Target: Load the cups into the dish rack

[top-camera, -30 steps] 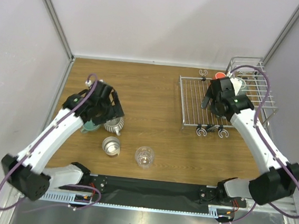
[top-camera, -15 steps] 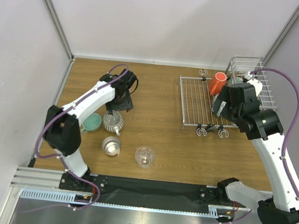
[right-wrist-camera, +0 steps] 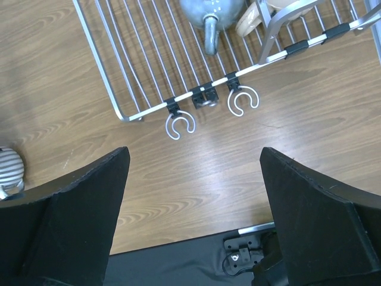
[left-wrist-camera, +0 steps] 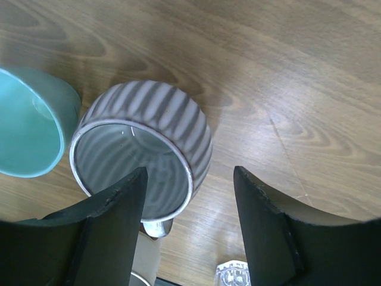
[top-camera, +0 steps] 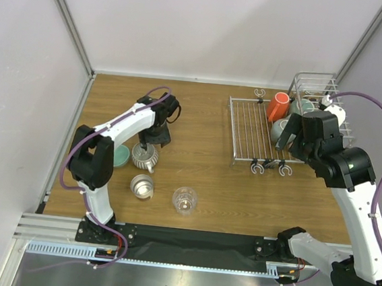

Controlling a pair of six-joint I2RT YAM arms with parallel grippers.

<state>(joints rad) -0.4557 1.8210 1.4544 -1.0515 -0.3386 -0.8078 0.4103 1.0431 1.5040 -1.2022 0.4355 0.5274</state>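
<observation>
The teal mug [left-wrist-camera: 30,131] is cropped by the left wrist view's edge and half covered by the arm from above. The grey-blue mug [right-wrist-camera: 211,9] and beige mug [right-wrist-camera: 253,21] are cut off at the top of the right wrist view.

The ribbed cup [left-wrist-camera: 161,113], whitish with grey vertical ridges, stands at 9 o'clock on the tabletop [top-camera: 199,130], just beside the teal mug. Its mouth faces up and its axis is vertical.

The left fingers [left-wrist-camera: 119,220] are partly open over its rim, one above the mouth, one past the 3 o'clock wall; contact cannot be told.

The right fingers [right-wrist-camera: 77,202] are spread wide and empty, at 6 o'clock of the dish rack [top-camera: 249,132], which sits at 2 o'clock. The grey-blue mug's handle points to 6 o'clock.
</observation>
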